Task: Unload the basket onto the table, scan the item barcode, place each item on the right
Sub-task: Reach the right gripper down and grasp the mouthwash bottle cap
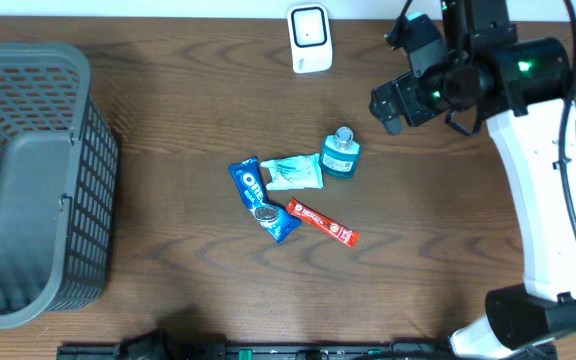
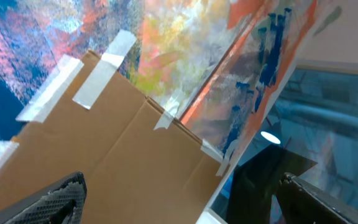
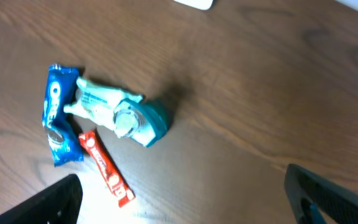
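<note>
The Oreo pack (image 1: 263, 198), pale packet (image 1: 293, 172), teal bottle (image 1: 341, 153) and red stick pack (image 1: 322, 222) are clustered mid-table (image 1: 168, 110), well apart from the white scanner (image 1: 309, 38). The right end effector (image 3: 182, 193) and the left end effector (image 2: 180, 186) are spread wide apart, with nothing gripped.

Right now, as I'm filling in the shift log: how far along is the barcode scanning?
Done: nothing visible. The Oreo pack, teal packet, bottle and red stick lie together, with the white scanner apart from them. In hand: nothing. The right pincer is open, raised beside them, and the left pincer is open, facing away. Left: pick an item and show its barcode.
</note>
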